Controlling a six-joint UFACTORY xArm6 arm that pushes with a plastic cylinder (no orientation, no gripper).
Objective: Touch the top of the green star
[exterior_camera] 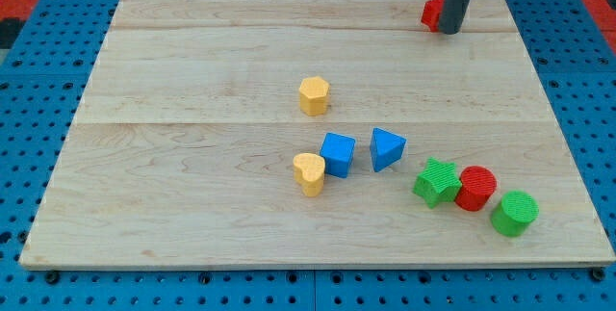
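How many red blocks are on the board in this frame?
2. One red block sits at the view's top right, partly hidden behind my tip. The red cylinder stands at the lower right, between the green star and green cylinder.

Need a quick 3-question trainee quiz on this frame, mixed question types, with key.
1. True or false: my tip touches the green star.
2. Which block lies right beside my tip? A) yellow heart B) red block at the view's top C) blue cube
3. Fill in: the red cylinder sits between the green star and the green ____.

Key: 1 false, the tip is far off at the view's top; 2 B; 3 cylinder.
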